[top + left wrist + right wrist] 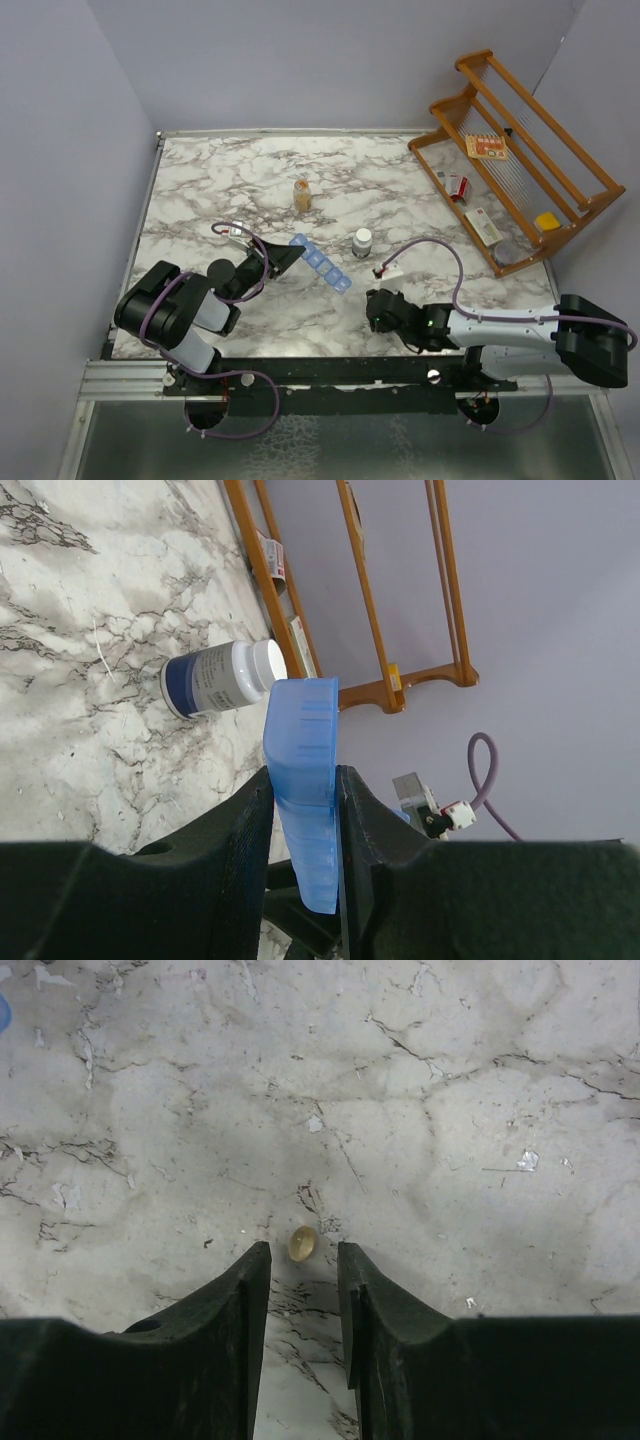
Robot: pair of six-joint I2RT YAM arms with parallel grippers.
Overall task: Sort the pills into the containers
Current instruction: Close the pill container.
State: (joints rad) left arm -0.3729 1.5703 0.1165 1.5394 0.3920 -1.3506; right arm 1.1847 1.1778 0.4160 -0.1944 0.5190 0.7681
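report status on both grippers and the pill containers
Left gripper shut on the containers. Right gripper open, pill on table at its tips. Nothing blocking the pill.

Place: robot lab test cell | Evidence: plain walls (330, 60) enclosing marble-patterned table (230, 180); aluminium mounting rail (120, 378) at near edge

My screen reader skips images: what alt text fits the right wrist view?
A small tan pill lies on the marble table, at the mouth of the gap between the right gripper's open black fingers, touching neither.
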